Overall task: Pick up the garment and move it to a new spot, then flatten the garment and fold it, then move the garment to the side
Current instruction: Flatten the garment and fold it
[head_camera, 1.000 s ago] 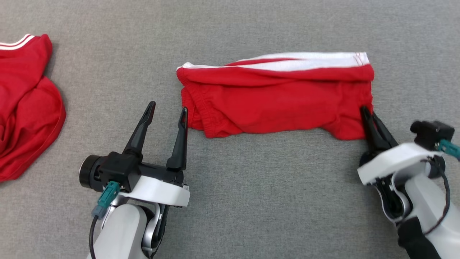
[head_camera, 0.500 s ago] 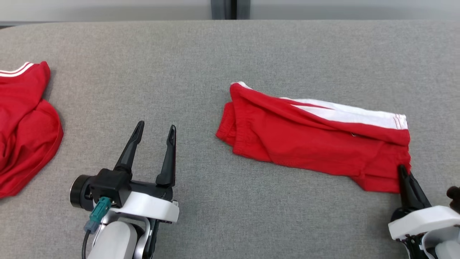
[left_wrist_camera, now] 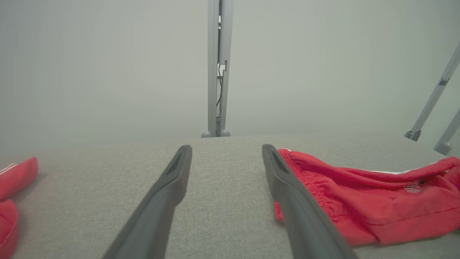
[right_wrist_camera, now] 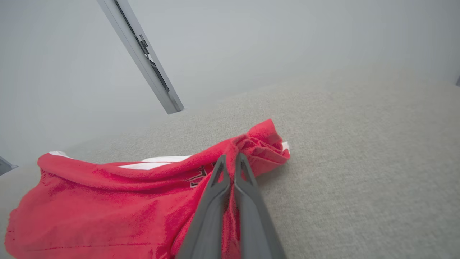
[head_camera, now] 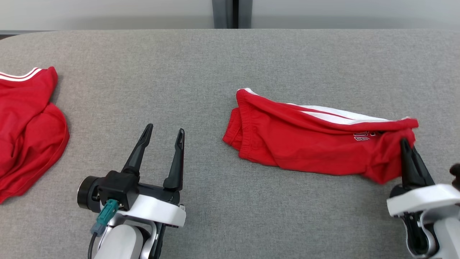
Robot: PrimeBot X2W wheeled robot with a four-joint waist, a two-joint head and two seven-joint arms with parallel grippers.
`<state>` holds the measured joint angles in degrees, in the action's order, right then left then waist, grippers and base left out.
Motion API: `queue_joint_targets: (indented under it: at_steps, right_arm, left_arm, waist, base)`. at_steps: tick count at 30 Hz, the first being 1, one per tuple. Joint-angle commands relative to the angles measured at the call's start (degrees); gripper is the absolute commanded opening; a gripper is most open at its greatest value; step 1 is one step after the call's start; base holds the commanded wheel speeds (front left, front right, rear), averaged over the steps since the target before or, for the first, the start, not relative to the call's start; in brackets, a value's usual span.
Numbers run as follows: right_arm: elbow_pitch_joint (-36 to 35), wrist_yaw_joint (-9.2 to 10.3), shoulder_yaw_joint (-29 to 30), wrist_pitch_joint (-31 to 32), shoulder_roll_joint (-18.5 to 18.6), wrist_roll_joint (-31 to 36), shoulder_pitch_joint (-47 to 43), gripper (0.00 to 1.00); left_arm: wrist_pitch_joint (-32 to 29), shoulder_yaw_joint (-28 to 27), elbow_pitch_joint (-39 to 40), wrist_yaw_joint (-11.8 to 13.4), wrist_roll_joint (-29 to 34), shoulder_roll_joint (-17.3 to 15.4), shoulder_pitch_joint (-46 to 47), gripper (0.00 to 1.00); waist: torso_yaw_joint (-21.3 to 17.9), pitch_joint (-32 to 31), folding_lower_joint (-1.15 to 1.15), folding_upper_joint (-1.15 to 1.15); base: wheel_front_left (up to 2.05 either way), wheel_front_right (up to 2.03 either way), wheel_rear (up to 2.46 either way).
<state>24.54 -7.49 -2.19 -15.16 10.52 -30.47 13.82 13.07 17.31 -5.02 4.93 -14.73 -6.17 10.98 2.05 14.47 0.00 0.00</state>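
The garment (head_camera: pixel 309 144) is a pair of red shorts with a white side stripe, folded into a long band on the grey table (head_camera: pixel 143 72), right of centre. My right gripper (head_camera: pixel 404 142) is shut on its right end, which is bunched and raised a little. The right wrist view shows the closed fingers (right_wrist_camera: pixel 215 201) pinching the red cloth of the garment (right_wrist_camera: pixel 107 201). My left gripper (head_camera: pixel 165 128) stands open over bare table, left of the garment's waistband end and apart from it. From the left wrist, the left gripper (left_wrist_camera: pixel 226 147) holds nothing, with the garment (left_wrist_camera: pixel 359 201) to its right.
A second red garment (head_camera: pixel 28 122) with white trim lies crumpled at the table's left edge, also visible at the left in the left wrist view (left_wrist_camera: pixel 14 180). A grey post (head_camera: pixel 224 14) stands behind the table's far edge. Bare table lies between the two garments.
The camera has tilted up. The right gripper has dragged the garment to the right, away from the left gripper, and lifted its right end, which now bunches over the white stripe.
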Motion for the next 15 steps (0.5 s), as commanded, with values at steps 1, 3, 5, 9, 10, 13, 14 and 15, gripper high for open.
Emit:
queue_joint_targets:
  at_steps: [1,3,5,9,10,13,14,15]
  right_arm:
    - [-1.07,-0.01,-0.22,-0.12,-0.15,0.79,1.47,0.00]
    - [-2.84,-0.01,-1.62,-0.12,-0.66,1.42,3.10,0.00]
    - [-4.72,-0.01,-3.74,-0.12,-1.09,2.19,4.87,0.00]
    - [-8.30,-0.01,-9.42,0.94,-2.89,2.94,8.38,0.00]
    - [-8.84,-0.01,-11.05,1.22,-3.24,3.06,9.21,0.00]
    - [-8.99,-0.01,-16.44,2.65,-4.36,3.20,11.60,0.00]
    - [-8.32,-0.01,-18.33,3.08,-4.70,2.94,12.44,0.00]
    - [-7.49,-0.01,-20.00,3.40,-5.01,2.78,13.19,0.00]
  left_arm:
    - [0.02,-0.07,0.16,-0.11,-0.32,-0.03,0.48,1.00]
    - [0.04,0.19,0.16,-0.09,-0.41,0.09,0.78,1.00]
    - [0.13,0.50,-0.02,-0.19,-0.49,0.24,1.20,1.00]
    - [0.47,1.08,-0.35,-0.26,-0.66,0.59,1.68,1.00]
    - [0.54,1.20,-0.47,-0.22,-0.72,0.62,1.80,1.00]
    - [0.78,1.59,-0.77,-0.26,-0.88,0.93,2.50,1.00]
    - [0.92,1.82,-0.90,-0.35,-0.91,1.10,2.68,1.00]
    - [0.94,2.04,-1.07,-0.36,-1.00,1.23,2.81,1.00]
  waist:
    - [0.26,0.13,0.00,0.00]
    - [0.67,0.34,0.00,0.00]
    - [1.30,0.48,0.00,0.00]
    - [2.73,0.82,0.00,0.00]
    - [3.09,0.95,0.00,0.00]
    - [4.13,1.35,0.00,0.00]
    - [4.57,1.52,0.00,0.00]
    - [5.02,1.63,0.00,0.00]
  base:
    - [0.00,0.00,0.00]
    - [0.00,0.00,0.00]
    - [0.00,0.00,0.00]
    - [0.00,0.00,0.00]
    - [0.00,0.00,0.00]
    - [0.00,0.00,0.00]
    - [0.00,0.00,0.00]
    - [0.00,0.00,0.00]
